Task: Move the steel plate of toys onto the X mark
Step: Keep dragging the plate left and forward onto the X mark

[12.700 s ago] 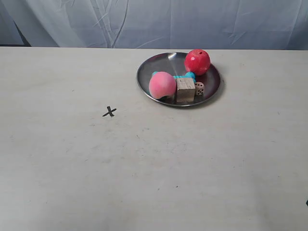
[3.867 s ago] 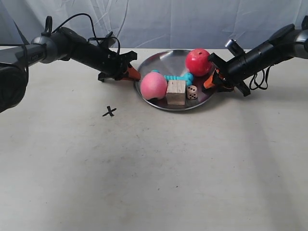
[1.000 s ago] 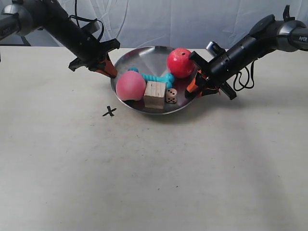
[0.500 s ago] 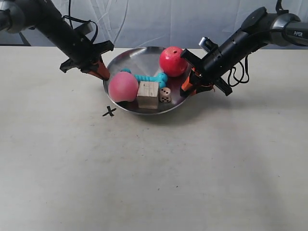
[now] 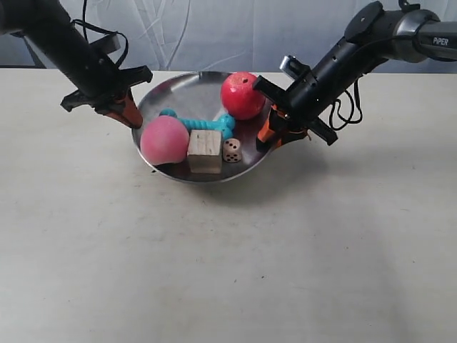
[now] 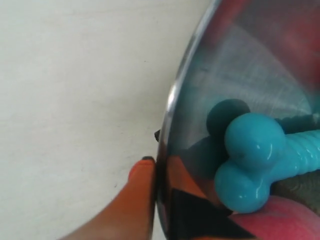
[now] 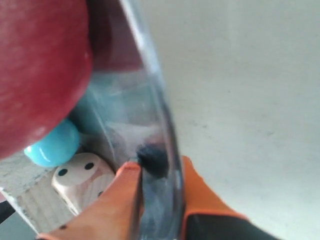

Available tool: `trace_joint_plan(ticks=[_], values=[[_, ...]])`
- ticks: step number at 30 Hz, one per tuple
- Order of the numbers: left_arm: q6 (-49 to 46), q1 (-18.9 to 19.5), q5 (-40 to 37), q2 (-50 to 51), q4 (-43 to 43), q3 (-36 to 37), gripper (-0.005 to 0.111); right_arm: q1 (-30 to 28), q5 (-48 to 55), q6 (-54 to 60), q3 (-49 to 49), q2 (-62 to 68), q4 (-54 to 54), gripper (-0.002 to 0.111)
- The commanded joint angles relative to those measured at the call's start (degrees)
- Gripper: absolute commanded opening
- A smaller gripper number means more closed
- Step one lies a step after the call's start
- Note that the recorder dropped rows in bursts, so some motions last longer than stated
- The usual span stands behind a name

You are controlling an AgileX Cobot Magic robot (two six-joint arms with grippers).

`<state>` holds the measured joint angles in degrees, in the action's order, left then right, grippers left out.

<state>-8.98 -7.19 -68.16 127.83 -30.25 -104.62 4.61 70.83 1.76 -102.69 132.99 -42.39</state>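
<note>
Item: steel plate (image 5: 187, 91), round, shiny, raised rim. Position: left of the table's (image 5: 228, 271) middle in the exterior view, held between two grippers, near edge tipped down, its shadow on the tabletop beneath.

Contents, toys:
- red ball (image 5: 241, 95), far side, close to the right gripper
- pink peach ball (image 5: 164, 140), near edge, on the left arm's side
- teal bone (image 5: 198, 123), lying across the middle between the two balls
- wooden cube (image 5: 205, 150), near edge, just beside the peach ball
- die (image 5: 231, 149), touching or just beside the cube, dots showing

Left gripper (image 5: 128, 114): at the exterior view's left, closed on the plate's rim; in its wrist view an orange finger (image 6: 137, 200) presses the outside of the rim, with the bone's knob just inside.

Right gripper (image 5: 270, 132): at the exterior view's right, jaws clamped on the opposite rim, one orange finger (image 7: 107, 207) inside and one outside.

Background: pale cloth (image 5: 214, 28) behind the table
</note>
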Motion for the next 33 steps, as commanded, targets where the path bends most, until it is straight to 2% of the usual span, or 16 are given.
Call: trace_joint_plan(ticks=[1, 8, 17, 26, 33], values=[[-0.9, -0.9, -1.8, -4.2, -2.5, 1.7, 0.000, 1.9, -0.9, 0.3, 0.7, -2.5, 0.3, 0.000], [-0.6, -0.9, -1.8, -6.8, 2.8, 9.2, 0.000, 6.6, -0.9, -0.2, 0.7, -2.8, 0.6, 0.000], [-3.7, -0.3, -1.8, -10.9, 3.6, 16.8, 0.000, 9.6, -0.9, -0.6, 0.7, -2.6, 0.6, 0.000], [-3.7, 3.3, -1.8, -12.9, 5.1, 17.8, 0.000, 11.2, -0.9, -1.8, 0.7, -0.9, 0.6, 0.000], [-3.7, 3.3, -1.8, -12.2, 6.2, 17.9, 0.000, 11.5, -0.9, -1.8, 0.7, 2.0, 0.3, 0.000]])
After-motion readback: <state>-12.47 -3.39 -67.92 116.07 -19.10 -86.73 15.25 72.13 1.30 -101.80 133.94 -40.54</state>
